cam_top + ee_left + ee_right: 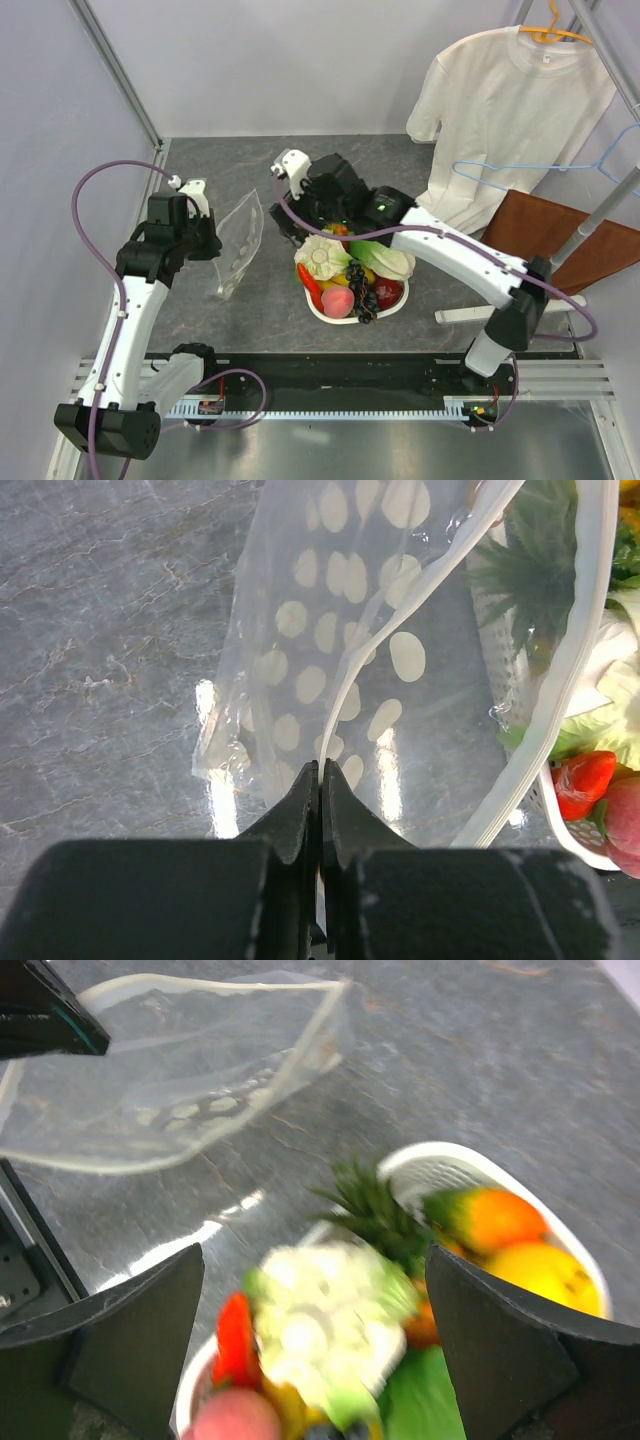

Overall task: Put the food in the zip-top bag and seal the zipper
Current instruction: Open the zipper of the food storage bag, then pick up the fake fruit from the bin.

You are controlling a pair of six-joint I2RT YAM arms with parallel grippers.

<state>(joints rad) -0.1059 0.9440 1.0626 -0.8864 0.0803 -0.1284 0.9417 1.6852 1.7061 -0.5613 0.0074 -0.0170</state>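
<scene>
Two arms show in the top view. The left gripper, centre-left, pinches the zip-top bag, which hangs with its mouth agape. The right gripper hovers over the far side of the basket, where the food is piled.

Left wrist view now: jaws pressed together on the bag's lip, the zipper curving up the right side. With only one lip held, I reckon that floppy mouth could sag shut.

Right wrist view: fingers spread wide with nothing between them, food heaped at lower centre, bag at upper left. The pieces are glossy and crowded, so a careless grab could slip or tip neighbours onto the table.
</scene>
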